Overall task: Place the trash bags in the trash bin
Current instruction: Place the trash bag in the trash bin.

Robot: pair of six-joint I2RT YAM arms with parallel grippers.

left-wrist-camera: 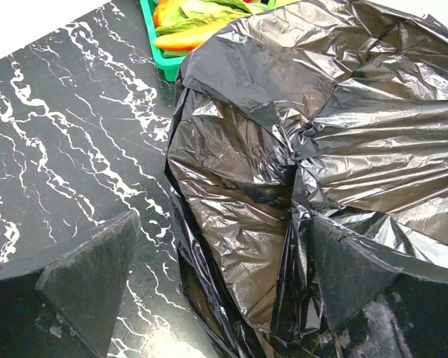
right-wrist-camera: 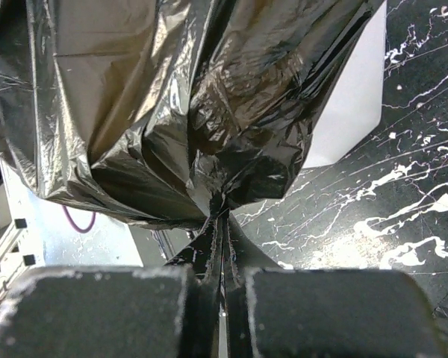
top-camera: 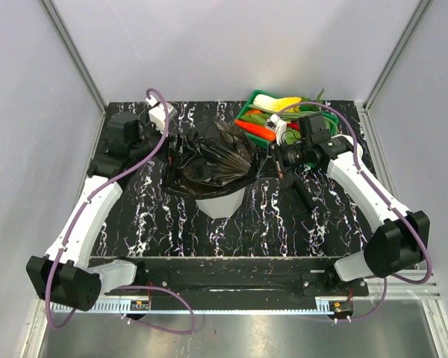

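Observation:
A crinkled black trash bag (top-camera: 209, 155) is spread over the top of the white trash bin (top-camera: 221, 203), whose lower wall shows beneath it. My right gripper (top-camera: 273, 158) is at the bag's right side, shut on a pinched fold of film. In the right wrist view the fingers (right-wrist-camera: 222, 216) meet on that fold, with the bag (right-wrist-camera: 172, 97) bulging above and the bin (right-wrist-camera: 351, 104) behind. My left gripper (top-camera: 168, 134) is at the bag's left side, open. In the left wrist view its fingers (left-wrist-camera: 222, 224) stand wide, with loose bag film (left-wrist-camera: 321, 134) lying between them.
A green tray (top-camera: 248, 112) of vegetables stands at the back right, just behind the bag and close to my right wrist; its corner (left-wrist-camera: 164, 63) shows in the left wrist view. Black marbled table (top-camera: 142, 216) surrounds the bin. Grey walls close in the sides and back.

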